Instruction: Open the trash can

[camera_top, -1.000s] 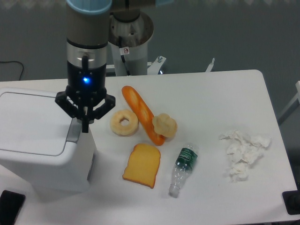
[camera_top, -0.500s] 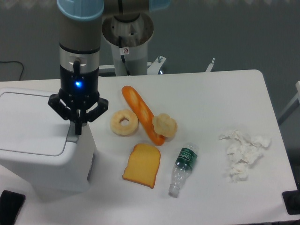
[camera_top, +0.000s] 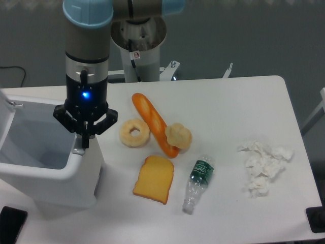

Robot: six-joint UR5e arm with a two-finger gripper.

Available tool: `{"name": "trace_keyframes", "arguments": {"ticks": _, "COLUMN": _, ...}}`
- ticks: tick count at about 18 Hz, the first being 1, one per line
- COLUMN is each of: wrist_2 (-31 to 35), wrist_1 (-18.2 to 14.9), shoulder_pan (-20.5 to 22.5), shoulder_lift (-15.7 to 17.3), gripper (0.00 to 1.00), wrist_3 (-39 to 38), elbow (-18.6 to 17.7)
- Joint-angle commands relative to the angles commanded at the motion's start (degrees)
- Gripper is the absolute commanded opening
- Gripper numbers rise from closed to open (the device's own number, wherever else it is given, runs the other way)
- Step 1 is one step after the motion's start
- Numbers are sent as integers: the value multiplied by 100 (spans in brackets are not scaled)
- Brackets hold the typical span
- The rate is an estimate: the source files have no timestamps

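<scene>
Over at 9 o'clock of the table point(camera_top: 228, 101) sits the trash can point(camera_top: 61, 183), biggest thing in view, its left side cut off by the frame edge; its top stands open and I look down into the pale hollow, so I judge the opening step done or nearly so. What I take for the lid point(camera_top: 6, 109) is only a white sliver at the far left edge, mostly out of frame, so I can't tell how far it swung. My gripper point(camera_top: 84, 144) points down at a slant onto the bin's right rim, fingers pressed together into one narrow tip, pinching nothing; that suits poking a push tab point(camera_top: 78, 151), which shows as a small grey patch right under the tip. Whether the tip is actually touching it I can't tell from this angle. Food props lie toward the centre, well apart from the bin: a long baguette point(camera_top: 147, 119) running 11 to 5, a toast slice point(camera_top: 154, 179) at its 6 o'clock, a plastic bottle point(camera_top: 198, 183) lying on its side, a bagel point(camera_top: 134, 133) just beside the loaf, a small pastry point(camera_top: 177, 135) resting on the loaf's lower end. Crumpled tissues point(camera_top: 263, 165) sit at 3 o'clock. Dark objects at both bottom corners are cropped; can't identify.
</scene>
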Motion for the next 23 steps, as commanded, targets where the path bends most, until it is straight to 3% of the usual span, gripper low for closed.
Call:
{"name": "trace_keyframes", "arguments": {"ticks": 1, "wrist_2": -35, "wrist_1": 9, "shoulder_pan": 52, "shoulder_lift": 9, "gripper": 39, "wrist_3": 70, "elbow": 35}}
{"name": "trace_keyframes", "arguments": {"ticks": 2, "wrist_2": -27, "wrist_1": 9, "shoulder_pan": 70, "shoulder_lift": 0, "gripper": 64, "wrist_3": 140, "elbow": 88}}
{"name": "trace_keyframes", "arguments": {"ticks": 3, "wrist_2": -1, "wrist_1": 9, "shoulder_pan": 149, "shoulder_lift": 0, "gripper": 100, "wrist_3": 263, "elbow": 106}}
{"name": "trace_keyframes", "arguments": {"ticks": 7, "wrist_2": 393, "wrist_1": 26, "shoulder_pan": 614, "shoulder_lift": -114, "gripper": 100, "wrist_3": 1464, "elbow": -8}}
{"name": "trace_keyframes", "arguments": {"ticks": 12, "wrist_2": 606, "wrist_1": 18, "shoulder_pan": 1808, "shoulder_lift": -343, "gripper": 100, "wrist_3": 2687, "elbow": -70}}
{"name": "trace_keyframes", "arguments": {"ticks": 17, "wrist_2": 641, "wrist_1": 0, "shoulder_pan": 2908, "shoulder_lift": -834, "gripper": 100, "wrist_3": 4452, "elbow": -114}}
{"name": "trace_keyframes", "arguments": {"ticks": 23, "wrist_2": 1844, "wrist_1": 26, "shoulder_pan": 3085, "shoulder_lift": -1467, "gripper": 100, "wrist_3": 6106, "elbow": -114}}
